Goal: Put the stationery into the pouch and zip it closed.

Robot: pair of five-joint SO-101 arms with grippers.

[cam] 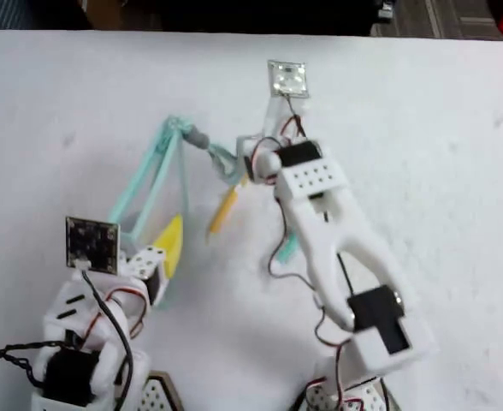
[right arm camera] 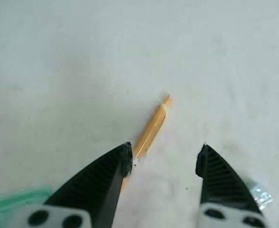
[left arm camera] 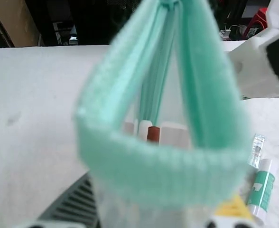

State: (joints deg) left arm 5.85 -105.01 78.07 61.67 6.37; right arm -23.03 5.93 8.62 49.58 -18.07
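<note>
1. The near rim of the pouch [left arm camera: 163, 175] is pressed up close to the left wrist camera and is blurred. Through its clear wall, items [left arm camera: 153, 134] are seen only as white ends and one brown end, so their kind cannot be told.
2. The left tool [cam: 164, 255] is found at the near end of the pouch. Whether it is clamped there cannot be told.
3. In the high view the tips of the right tool are covered by its own wrist, and a green-and-white tube [left arm camera: 261, 190] is largely hidden under the right arm.
4. The left arm is folded low at the near left corner of the surface [cam: 423, 128]. The right arm is stretched out over the middle, with its wrist bent down above the pencil [cam: 223, 211].
5. The right tool [right arm camera: 164, 149] is seen held apart with nothing clamped. The pencil lies on the surface close to one finger [right arm camera: 106, 175], and its near end is cut off behind that finger. Contact cannot be judged.
6. The pouch lies left of the pencil with its mouth spread open, narrowing to its far end. It is not zipped.
7. The tube and a clear wrapper [left arm camera: 256, 144] are shown just beside the pouch in the left wrist view.
</note>
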